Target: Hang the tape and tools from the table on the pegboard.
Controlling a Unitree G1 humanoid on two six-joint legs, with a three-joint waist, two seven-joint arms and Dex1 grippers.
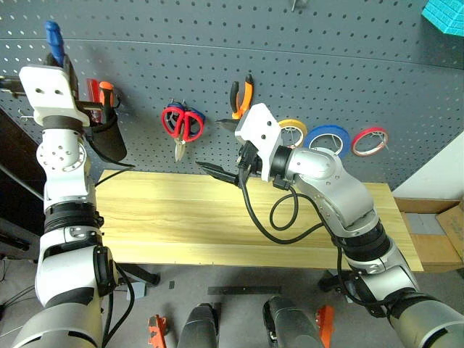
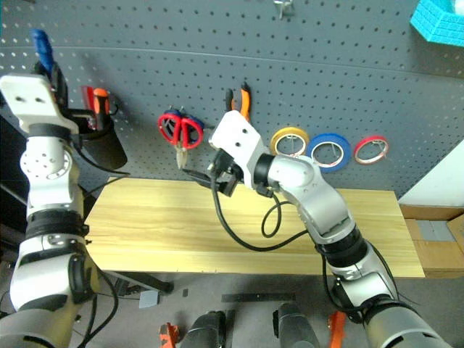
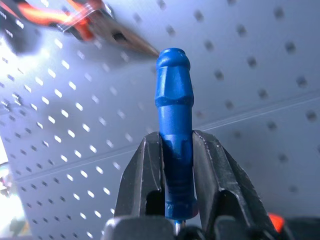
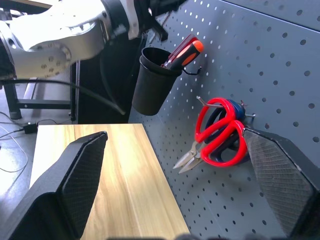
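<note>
My left gripper (image 3: 176,142) is shut on the blue-handled screwdriver (image 3: 174,100), held upright with its handle (image 1: 53,36) up in front of the pegboard (image 1: 290,58), above the black cup (image 1: 107,141). My right gripper (image 4: 175,134) stands open over the table (image 1: 174,217), pointing level left along the board with nothing between its fingers. It is just right of the red scissors (image 1: 183,125), which hang on a hook. The orange-and-black pliers (image 1: 241,98) hang above the right wrist. The blue tape (image 1: 328,139) hangs on the board to its right.
The black cup (image 4: 152,87) on the board holds a red and an orange screwdriver (image 4: 185,52). Blue-handled scissors (image 4: 235,107) hang behind the red pair. A yellow roll (image 1: 292,130) and a red roll (image 1: 370,141) flank the blue tape. Cardboard boxes (image 1: 442,232) sit right of the table.
</note>
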